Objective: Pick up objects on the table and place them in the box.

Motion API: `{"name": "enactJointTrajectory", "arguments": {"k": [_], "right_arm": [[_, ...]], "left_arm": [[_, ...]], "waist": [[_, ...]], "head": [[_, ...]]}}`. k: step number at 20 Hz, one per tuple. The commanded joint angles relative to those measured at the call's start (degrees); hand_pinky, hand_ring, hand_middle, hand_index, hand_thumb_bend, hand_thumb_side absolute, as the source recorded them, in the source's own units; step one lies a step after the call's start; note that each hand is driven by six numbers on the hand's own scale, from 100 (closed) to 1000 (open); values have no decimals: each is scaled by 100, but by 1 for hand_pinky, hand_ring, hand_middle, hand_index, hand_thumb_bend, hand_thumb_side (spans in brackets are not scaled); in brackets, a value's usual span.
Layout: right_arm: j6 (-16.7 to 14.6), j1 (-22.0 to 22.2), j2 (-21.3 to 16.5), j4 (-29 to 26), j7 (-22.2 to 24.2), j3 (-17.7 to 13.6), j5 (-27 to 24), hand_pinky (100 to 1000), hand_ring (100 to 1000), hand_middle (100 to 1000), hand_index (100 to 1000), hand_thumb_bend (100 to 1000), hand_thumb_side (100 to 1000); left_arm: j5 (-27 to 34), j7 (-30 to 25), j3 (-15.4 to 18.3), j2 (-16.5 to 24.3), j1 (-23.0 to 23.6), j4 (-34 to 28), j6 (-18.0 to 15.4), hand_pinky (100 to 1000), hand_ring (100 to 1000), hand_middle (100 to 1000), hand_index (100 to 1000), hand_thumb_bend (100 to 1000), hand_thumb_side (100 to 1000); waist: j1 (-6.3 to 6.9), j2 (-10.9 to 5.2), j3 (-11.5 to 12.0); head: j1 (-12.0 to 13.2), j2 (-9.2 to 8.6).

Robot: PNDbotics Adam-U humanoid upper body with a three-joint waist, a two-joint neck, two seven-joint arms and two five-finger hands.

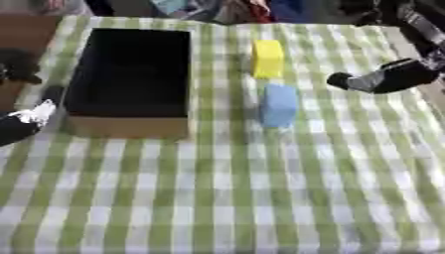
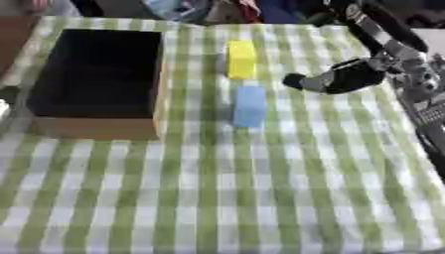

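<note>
Now, the right hand (image 2: 334, 79) hangs over the green-and-white checked tablecloth (image 1: 260, 198), coming in from the right edge, just to the right of the two blocks and not touching either. It's blurred, and I cannot tell whether its fingers are spread or curled. The yellow block (image 1: 267, 58) lies on the cloth, and the blue block (image 1: 279, 105) sits just in front of it, nearer the camera, the two almost end to end. To their left stands the box (image 1: 128, 126), brown cardboard outside, dark inside, nothing visible in it. Over at the left edge, the left hand (image 1: 26, 121) shows beside the box's near corner, dark with a white patch; its fingers can't be made out.
</note>
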Motion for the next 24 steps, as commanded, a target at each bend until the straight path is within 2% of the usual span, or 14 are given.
{"name": "enactJointTrajectory", "arguments": {"k": [1, 7, 13, 19, 24], "right_arm": [[-23, -205, -321, 41, 175, 74, 16, 782, 849, 811, 908, 597, 179], [-66, -525, -468, 197, 552, 335, -57, 783, 845, 807, 909, 596, 163], [-86, -815, -430, 526, 856, 578, -117, 775, 828, 779, 900, 587, 146], [-117, -1106, -271, 1043, 1127, 837, -109, 766, 818, 770, 893, 583, 134], [-174, -1310, 9, 1550, 1271, 992, -54, 757, 811, 762, 891, 580, 128]], "left_arm": [[8, -4, 39, 91, -80, -66, 3, 698, 568, 568, 727, 377, 100], [3, -33, 19, 97, -83, -61, 3, 698, 568, 568, 727, 377, 100], [-4, -44, 13, 105, -90, -61, 4, 698, 568, 568, 727, 377, 100], [-9, -64, -2, 103, -91, -60, 0, 698, 568, 568, 727, 376, 100], [-6, -80, -16, 91, -105, -61, -6, 698, 569, 569, 727, 374, 100]], "waist": [[-8, -106, 9], [-36, -115, 58], [-50, -99, 79], [-49, -85, 86], [-38, -74, 108]], "head": [[-18, -19], [-33, -23], [-54, -26], [-72, -22], [-96, -23]]}}
